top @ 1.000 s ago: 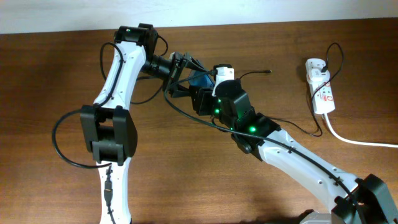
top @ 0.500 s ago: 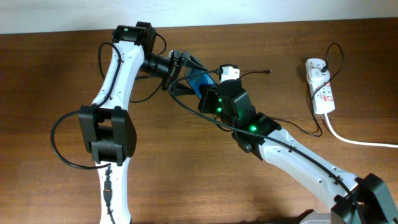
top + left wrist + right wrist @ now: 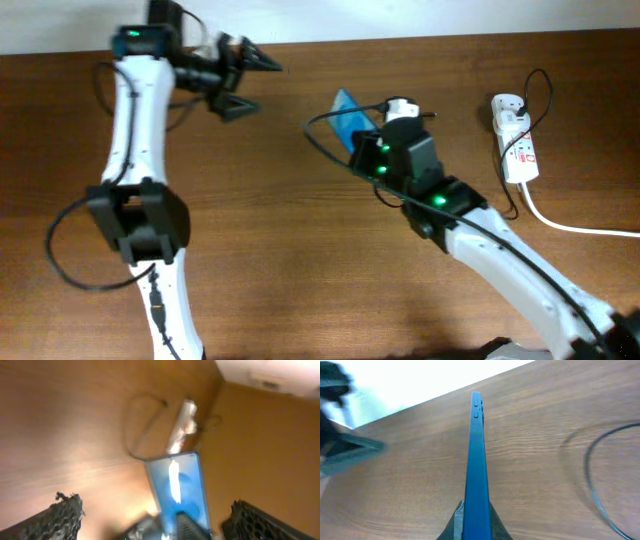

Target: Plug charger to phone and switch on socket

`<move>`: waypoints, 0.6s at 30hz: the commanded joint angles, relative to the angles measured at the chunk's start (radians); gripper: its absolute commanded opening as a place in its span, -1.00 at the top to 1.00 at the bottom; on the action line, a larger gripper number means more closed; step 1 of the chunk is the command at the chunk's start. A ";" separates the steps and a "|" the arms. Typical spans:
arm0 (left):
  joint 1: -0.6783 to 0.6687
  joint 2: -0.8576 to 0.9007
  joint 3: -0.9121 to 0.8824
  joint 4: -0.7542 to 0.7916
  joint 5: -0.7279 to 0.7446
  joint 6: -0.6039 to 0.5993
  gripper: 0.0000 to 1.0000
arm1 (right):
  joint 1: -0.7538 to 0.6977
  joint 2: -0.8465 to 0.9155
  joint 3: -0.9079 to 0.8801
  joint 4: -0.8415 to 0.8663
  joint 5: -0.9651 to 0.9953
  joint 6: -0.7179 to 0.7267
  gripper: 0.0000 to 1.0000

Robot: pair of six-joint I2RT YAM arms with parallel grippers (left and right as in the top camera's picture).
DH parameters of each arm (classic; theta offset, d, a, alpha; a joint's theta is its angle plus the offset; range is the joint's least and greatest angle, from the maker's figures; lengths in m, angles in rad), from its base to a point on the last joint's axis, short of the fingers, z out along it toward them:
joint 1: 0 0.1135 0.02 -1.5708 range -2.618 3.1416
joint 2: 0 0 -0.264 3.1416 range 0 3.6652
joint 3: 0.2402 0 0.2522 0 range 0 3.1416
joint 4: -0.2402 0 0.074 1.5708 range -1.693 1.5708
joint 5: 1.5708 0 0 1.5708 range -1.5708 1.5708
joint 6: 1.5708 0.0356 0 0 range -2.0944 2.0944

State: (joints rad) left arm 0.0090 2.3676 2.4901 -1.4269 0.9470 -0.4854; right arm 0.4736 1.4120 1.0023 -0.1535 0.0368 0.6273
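Where the overhead view looks down on the brown wooden desk (image 3: 300, 250), the left claw (image 3: 245, 75) gapes empty, well apart from the slim black-edged smartphone with a blue screen (image 3: 350, 118) pinched in the right claw (image 3: 364, 138); from the left wrist, that smartphone (image 3: 177, 485) shows beyond wide-spread fingers (image 3: 60, 515); from the right wrist, it (image 3: 476, 450) stands edge-on, clamped

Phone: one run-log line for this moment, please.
right gripper: shut on phone | left gripper: open, empty | charger: not in phone | socket: untouched

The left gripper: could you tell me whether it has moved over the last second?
Yes. The left gripper has swung left, away from the phone and farther from the socket.
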 commanded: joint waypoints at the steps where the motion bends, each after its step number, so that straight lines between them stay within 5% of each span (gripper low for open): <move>1: 0.056 -0.183 0.154 -0.116 -0.220 0.187 -0.98 | -0.033 -0.124 0.016 -0.076 0.007 -0.009 0.92; 7: 0.107 -0.539 0.170 -0.261 -0.391 0.383 -0.98 | -0.050 -0.256 0.016 -0.274 0.024 -0.009 0.92; 11: 0.107 -0.810 0.090 -0.261 -0.621 0.359 -0.99 | -0.050 -0.322 0.016 -0.380 0.024 -0.009 0.92; 15: 0.108 -1.083 -0.233 -0.244 -0.758 0.349 -0.98 | -0.049 -0.378 0.016 -0.453 0.024 -0.027 0.92; 18: 0.108 -1.310 -0.663 -0.006 -0.792 0.212 -0.98 | -0.049 -0.383 0.016 -0.471 0.027 -0.046 0.92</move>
State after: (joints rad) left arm 0.1146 1.1828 2.1452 -1.5883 0.2474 -0.1661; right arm 0.4278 1.0443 1.0023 -0.6289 0.0517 0.6060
